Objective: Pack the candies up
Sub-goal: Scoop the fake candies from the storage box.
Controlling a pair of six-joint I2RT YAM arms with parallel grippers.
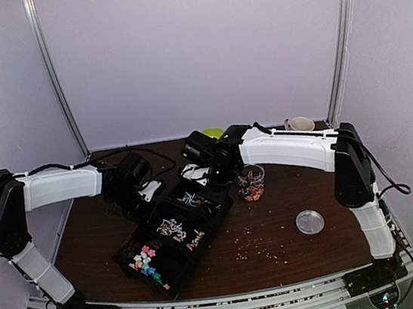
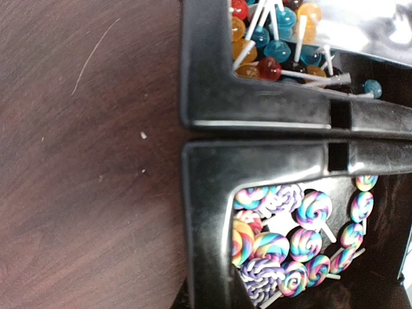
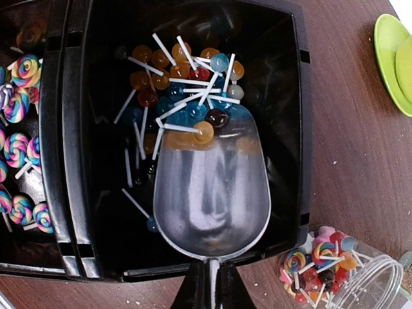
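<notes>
A black compartment tray (image 1: 125,250) lies slantwise on the table. Its near compartment holds the pastel candies (image 1: 146,259). Swirl lollipops (image 2: 302,244) fill another compartment, and small ball lollipops (image 3: 187,84) fill the far one. My right gripper (image 3: 211,286) is shut on the handle of a metal scoop (image 3: 211,187). The scoop's bowl lies in the ball-lollipop compartment with one orange lollipop (image 3: 204,132) at its front lip. My left gripper (image 2: 219,290) is shut on the tray's rim (image 2: 206,193) beside the swirl lollipops. A clear jar (image 3: 341,270) with mixed sweets stands right of the tray.
A green plate (image 3: 393,58) and a beige cup (image 1: 299,123) stand at the table's back. The jar's lid (image 1: 310,221) lies on the right. Pale crumbs (image 1: 256,243) are scattered right of the tray.
</notes>
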